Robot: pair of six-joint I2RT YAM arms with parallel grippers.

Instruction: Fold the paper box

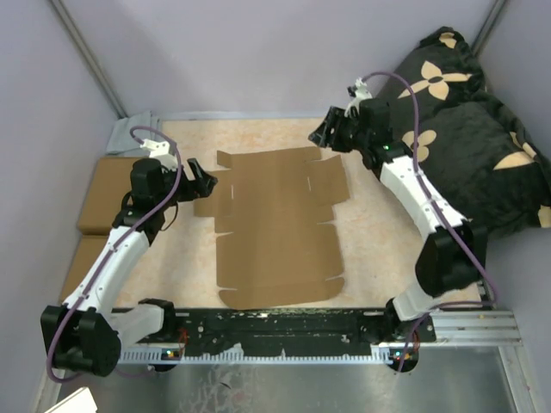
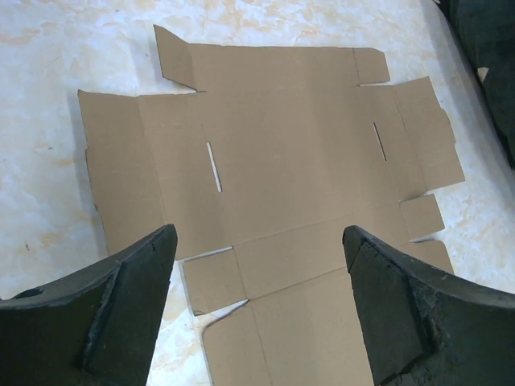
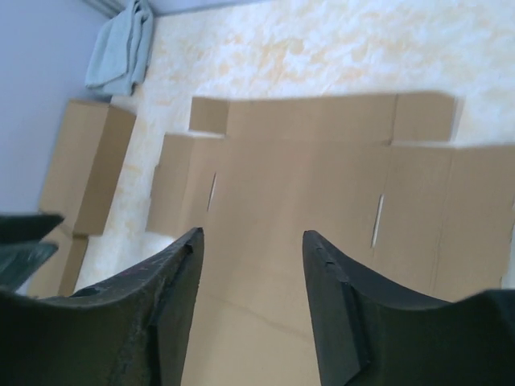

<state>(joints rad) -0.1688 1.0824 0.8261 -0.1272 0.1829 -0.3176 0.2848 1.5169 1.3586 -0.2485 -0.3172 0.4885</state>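
The flat brown die-cut cardboard blank (image 1: 275, 228) lies unfolded on the pale mottled table (image 1: 189, 249) between my 2 grippers. My left gripper (image 1: 205, 182) stands wide apart and my right gripper (image 1: 325, 136) narrower, both empty. I judge the blank light, stiff and slippery, bending only at its creases, so I would pinch a side flap's edge, which seems slightly raised

Paper box (image 2: 298, 153) flat, unfolded on marbled tabletop (image 2: 48, 48); left pincer (image 2: 259, 245) wide, empty above it.
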